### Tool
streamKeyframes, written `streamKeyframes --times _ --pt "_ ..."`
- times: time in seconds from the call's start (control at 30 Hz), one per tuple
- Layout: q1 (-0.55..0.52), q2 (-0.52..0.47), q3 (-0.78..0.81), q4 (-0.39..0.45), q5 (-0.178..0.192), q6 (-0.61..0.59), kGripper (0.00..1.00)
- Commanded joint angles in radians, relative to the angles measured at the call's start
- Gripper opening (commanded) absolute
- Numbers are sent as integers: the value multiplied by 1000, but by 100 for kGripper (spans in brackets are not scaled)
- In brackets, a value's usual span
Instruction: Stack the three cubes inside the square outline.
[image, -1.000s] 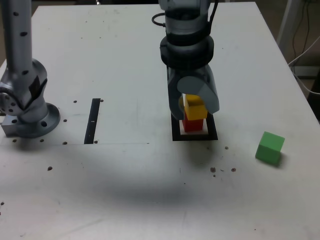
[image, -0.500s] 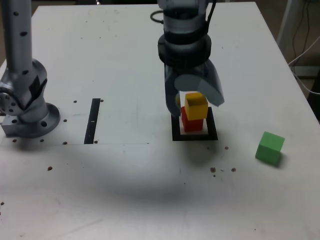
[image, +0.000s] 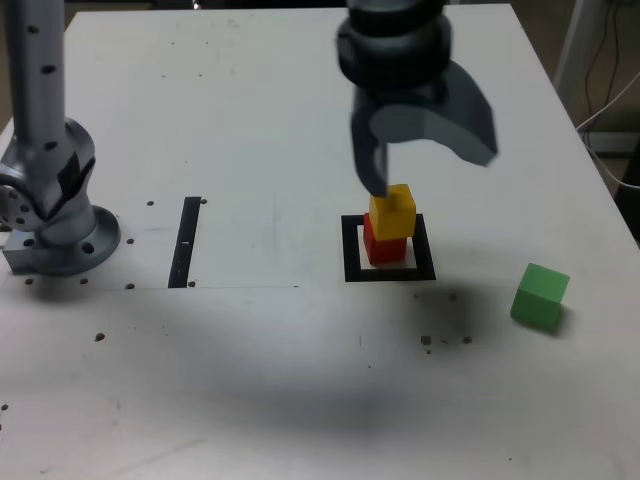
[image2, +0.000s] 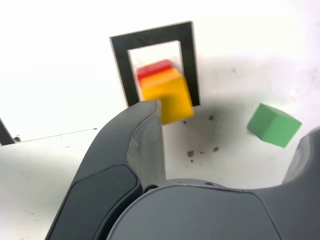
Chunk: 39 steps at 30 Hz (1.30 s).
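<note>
1. Center-right of the exterior view: black square outline (image: 425, 272) containing red cube (image: 384, 248), yellow cube (image: 393, 212) stacked on top.
2. Lower right: green cube (image: 540, 297), outside it.
3. Above: gripper (image: 430, 175), wide open, holding nothing.

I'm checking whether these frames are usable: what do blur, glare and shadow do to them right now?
Exterior view: the moving hand is motion-blurred, while the green cube looks sharp; a broad soft shadow darkens the near tabletop. Wrist view: much of the white surface is washed out; the yellow cube looks slightly soft.
</note>
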Motion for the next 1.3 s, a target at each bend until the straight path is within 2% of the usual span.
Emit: streamKeyframes --times 0.0,0.33,0.67,1.27 --pt "-13 41 -55 19 -1 27 99" --pt "-53 196 -294 98 -2 168 99" --pt "-58 324 -426 126 -35 310 99" --pt "-55 514 -565 135 -77 354 95"
